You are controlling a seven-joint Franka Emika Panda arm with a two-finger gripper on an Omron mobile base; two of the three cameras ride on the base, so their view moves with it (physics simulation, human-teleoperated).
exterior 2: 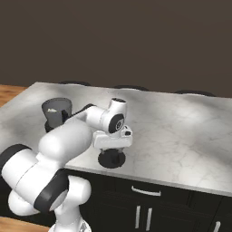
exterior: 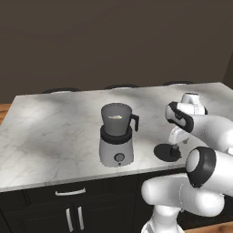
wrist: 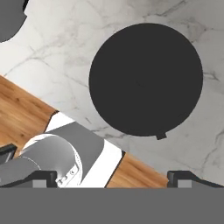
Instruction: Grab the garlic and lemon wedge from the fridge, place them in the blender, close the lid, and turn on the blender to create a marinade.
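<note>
Lid step in hand, by the look of it: pale pieces already inside the jar [exterior: 116, 118], jar top uncovered, nothing yet closed or switched on

Gripper [wrist: 113, 179] hanging straight above the lid [wrist: 145, 79], jaws spread wide and holding nothing, finger tips [wrist: 43, 178] far apart at the bottom of the hand view. In the left base view, hand poised over the lid [exterior: 167, 152], not touching it

Lid lying flat on the counter [exterior: 54, 132], near the front edge, to the right of the blender [exterior: 117, 134] and apart from it. Matt black disc, perfectly round, with a small tab jutting from its rim and a short central knob [exterior: 174, 149] (from straight above the knob blends into the black of the disc)

Next move, as a judgement: descent onto the knob, jaws closing on that stub, not the broad disc; then lift, carry left, and level seating on the jar's rim. Small stub, so centring matters; an off-centre pinch likely to tilt the lid

Blender: light grey rounded base, round front knob, black collar, dark grey tapered jar with a side handle. Counter: white marble veined with grey, smooth and faintly glossy; dark cabinet fronts [exterior: 68, 205] with pale bar handles below; wooden floor beyond the counter edge in the hand view
</note>
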